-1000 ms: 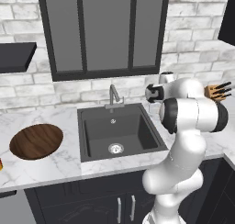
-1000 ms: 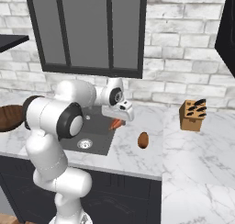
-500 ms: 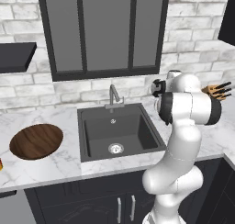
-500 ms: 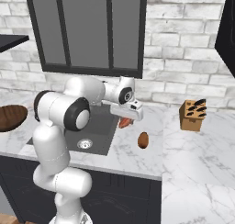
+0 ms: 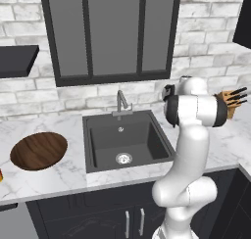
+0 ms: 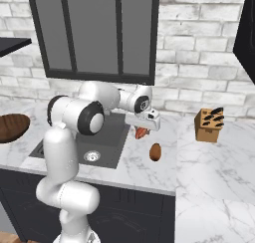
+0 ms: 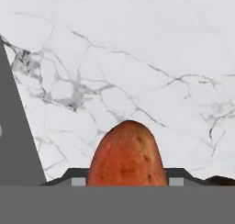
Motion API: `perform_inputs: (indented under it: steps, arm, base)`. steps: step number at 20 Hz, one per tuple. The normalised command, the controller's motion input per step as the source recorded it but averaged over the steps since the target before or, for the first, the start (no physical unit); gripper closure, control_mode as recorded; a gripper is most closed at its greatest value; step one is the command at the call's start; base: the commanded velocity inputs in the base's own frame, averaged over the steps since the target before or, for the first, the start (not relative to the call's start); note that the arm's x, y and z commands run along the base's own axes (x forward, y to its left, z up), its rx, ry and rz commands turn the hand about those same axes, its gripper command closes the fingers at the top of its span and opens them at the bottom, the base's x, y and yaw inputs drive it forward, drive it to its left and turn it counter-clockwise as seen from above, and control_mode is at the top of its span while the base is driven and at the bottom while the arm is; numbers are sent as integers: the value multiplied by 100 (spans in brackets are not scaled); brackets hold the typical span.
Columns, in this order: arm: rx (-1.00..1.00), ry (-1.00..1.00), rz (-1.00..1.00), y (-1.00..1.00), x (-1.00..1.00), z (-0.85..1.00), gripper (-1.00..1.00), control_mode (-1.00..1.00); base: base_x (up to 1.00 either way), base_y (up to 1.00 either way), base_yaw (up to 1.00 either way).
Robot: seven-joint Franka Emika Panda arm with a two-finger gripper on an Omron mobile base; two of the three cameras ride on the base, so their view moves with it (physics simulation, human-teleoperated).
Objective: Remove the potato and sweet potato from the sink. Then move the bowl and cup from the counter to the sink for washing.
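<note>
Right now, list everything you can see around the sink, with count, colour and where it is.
sink: one, dark grey, recessed in the counter, nothing in the basin.
faucet: one, grey, at the sink's back edge.
bowl: one, dark brown wood, on the counter left of the sink.
cup: one, orange-yellow, only a sliver at the picture's left edge, on the counter near the bowl.
potato: one, dull brown, lying on the counter right of the sink.
sweet potato: one, reddish-orange, held above the counter beside the potato.
knife block: one, tan with dark handles, on the counter far right.
counter: one, white marble with grey veins.
hand: one, white, shut on the sweet potato, right of the sink.
</note>
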Motion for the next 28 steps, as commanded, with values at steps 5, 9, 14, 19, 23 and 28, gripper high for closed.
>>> perform_inputs:
  steps: [5, 9, 14, 19, 23, 28]
  arm:
    - [0, 0, 3, -21, 24, -19, 100, -100]
    - [0, 0, 2, -18, 22, -21, 100, -100]
    - [2, 3, 0, -9, 24, -26, 100, -100]
    - [3, 2, 0, -6, 18, -27, 100, -100]
    - [2, 2, 0, -7, 17, -27, 100, -100]
    - [0, 1, 0, -6, 12, -28, 100, -100]
  base:
    - [0, 0, 0]
    - [0, 0, 0]
    - [0, 0, 0]
    - [0, 0, 0]
    - [0, 0, 0]
    - [0, 0, 0]
